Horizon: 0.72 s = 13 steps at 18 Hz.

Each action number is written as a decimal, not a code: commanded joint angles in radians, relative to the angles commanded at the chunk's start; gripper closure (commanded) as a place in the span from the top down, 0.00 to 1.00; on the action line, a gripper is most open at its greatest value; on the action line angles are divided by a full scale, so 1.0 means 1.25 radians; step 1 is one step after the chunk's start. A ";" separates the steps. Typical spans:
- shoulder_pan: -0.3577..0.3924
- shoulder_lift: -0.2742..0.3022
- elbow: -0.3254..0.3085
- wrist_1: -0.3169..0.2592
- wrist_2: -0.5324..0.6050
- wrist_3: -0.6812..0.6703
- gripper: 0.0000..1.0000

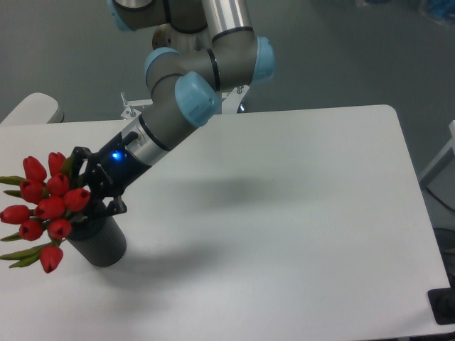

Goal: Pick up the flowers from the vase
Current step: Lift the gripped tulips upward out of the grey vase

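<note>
Tool [84, 202] clenched on the flowers [44, 209], leaning over the vase [99, 241] near the desk's [298, 213] left edge

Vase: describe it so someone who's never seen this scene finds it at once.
Start at the white table and go to its near left corner. There, under the bunch of red flowers and just below the arm's black hand, stands the vase. It is a short, dark grey cylinder, the only dark object standing on the tabletop.
</note>
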<state>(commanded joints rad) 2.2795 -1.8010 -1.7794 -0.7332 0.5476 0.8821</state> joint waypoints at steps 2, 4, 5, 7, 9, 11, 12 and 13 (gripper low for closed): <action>0.001 0.004 0.011 0.000 0.000 -0.021 0.40; 0.006 0.010 0.027 0.000 -0.004 -0.045 0.40; 0.011 0.011 0.037 0.000 -0.012 -0.052 0.39; 0.021 0.010 0.056 0.000 -0.038 -0.072 0.35; 0.033 0.011 0.069 0.000 -0.049 -0.092 0.34; 0.034 0.011 0.074 0.000 -0.052 -0.092 0.34; 0.034 0.011 0.080 0.000 -0.059 -0.093 0.34; 0.037 0.011 0.087 0.000 -0.067 -0.099 0.34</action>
<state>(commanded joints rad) 2.3255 -1.7871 -1.6706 -0.7332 0.4634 0.7579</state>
